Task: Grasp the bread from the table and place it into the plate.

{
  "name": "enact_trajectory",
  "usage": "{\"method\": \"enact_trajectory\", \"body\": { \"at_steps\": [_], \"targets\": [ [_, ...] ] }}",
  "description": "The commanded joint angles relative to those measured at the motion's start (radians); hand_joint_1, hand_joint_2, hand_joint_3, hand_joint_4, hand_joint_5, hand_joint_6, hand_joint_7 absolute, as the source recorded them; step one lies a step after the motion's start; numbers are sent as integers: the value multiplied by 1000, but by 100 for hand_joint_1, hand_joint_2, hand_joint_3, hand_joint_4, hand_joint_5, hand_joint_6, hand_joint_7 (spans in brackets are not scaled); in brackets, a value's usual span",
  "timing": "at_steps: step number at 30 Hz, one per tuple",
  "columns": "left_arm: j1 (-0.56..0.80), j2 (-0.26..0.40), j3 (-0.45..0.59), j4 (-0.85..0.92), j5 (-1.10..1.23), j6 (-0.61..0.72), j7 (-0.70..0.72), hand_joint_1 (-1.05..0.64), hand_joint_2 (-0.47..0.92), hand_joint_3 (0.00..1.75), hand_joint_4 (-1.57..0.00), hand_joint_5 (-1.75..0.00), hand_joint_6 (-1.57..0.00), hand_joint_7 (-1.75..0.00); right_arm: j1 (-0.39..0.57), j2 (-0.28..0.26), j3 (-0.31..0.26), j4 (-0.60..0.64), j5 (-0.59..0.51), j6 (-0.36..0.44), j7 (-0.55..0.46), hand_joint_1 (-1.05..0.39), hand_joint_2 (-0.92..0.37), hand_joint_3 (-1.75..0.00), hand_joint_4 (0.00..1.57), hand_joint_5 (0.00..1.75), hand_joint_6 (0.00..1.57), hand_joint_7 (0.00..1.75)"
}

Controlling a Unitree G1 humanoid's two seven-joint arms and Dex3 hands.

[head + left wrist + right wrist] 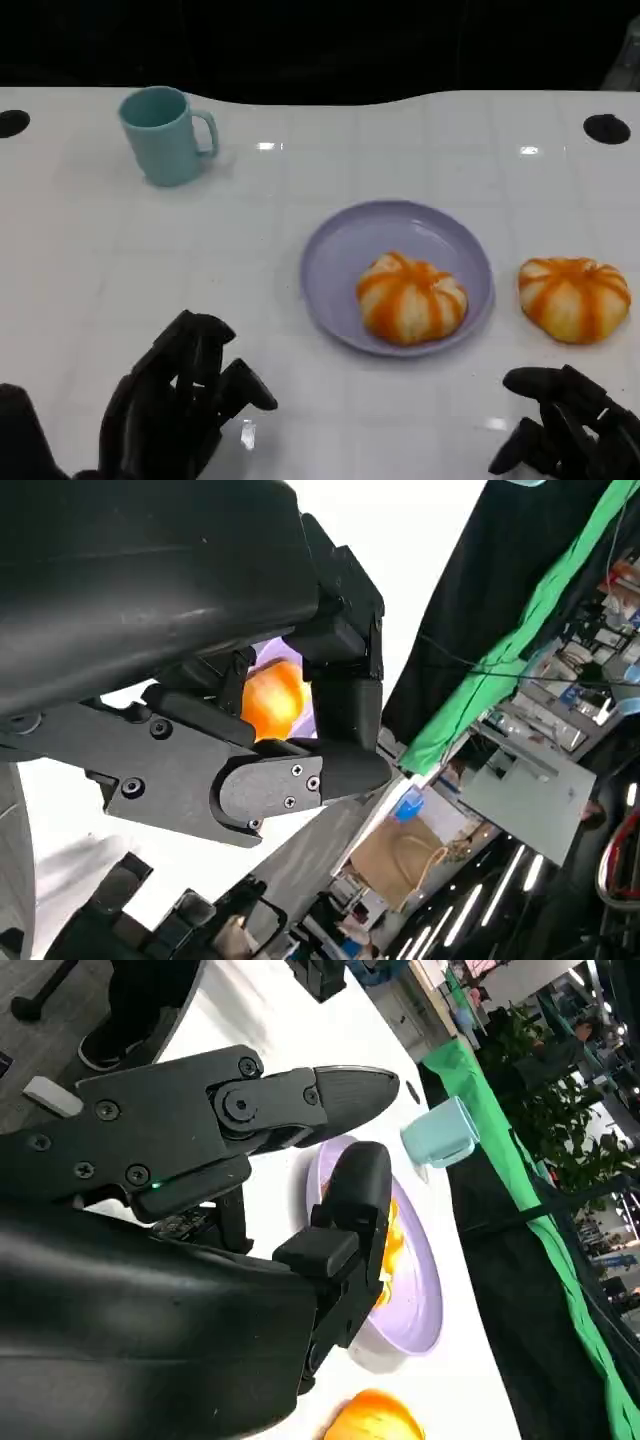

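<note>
Nearest the robot, the left hand (175,415) is seen at the lower left of the head view, low over the white table (90,270). Its fingers are curled inward and drawn together, with nothing between them. The right hand (570,425) is seen at the lower right, also low at the near edge of the table; its fingers are bent but spread apart, and nothing is held.

Just beyond the right hand, a bread roll (574,298) with orange stripes is seen resting on the bare table, to the right of the plate and clear of its rim. The roll is round and domed, so no long axis can be told; its stripes run outward from a centre that faces up.

To its left, near the middle of the table, a lilac plate (345,245) is seen lying flat. A second, similar bread roll (411,297) is seen inside the plate, toward its near right side, dome up. In the right wrist view the same plate (425,1300) and the roll on the table (375,1416) are partly seen past the fingers.

Farthest away, at the far left, a teal mug (163,134) is seen upright, with its handle pointing right.
</note>
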Motion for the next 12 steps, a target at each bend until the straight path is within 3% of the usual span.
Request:
{"method": "enact_trajectory", "body": {
  "at_steps": [1, 12],
  "targets": [
    [9, 8, 22, -6, -23, 13, 25, -49, 92, 47, -73, -175, -55, -157, 2, -6, -10, -20, -1, -11, -12, -80, -92, -21, 64, 149, 72, 99],
    [6, 19, 28, 11, -19, 4, 15, -51, 92, 45, -72, -175, -58, -159, -1, -3, -8, -23, 3, -5, -19, -79, -92, -20, 64, 151, 71, 100]
  ]
}}
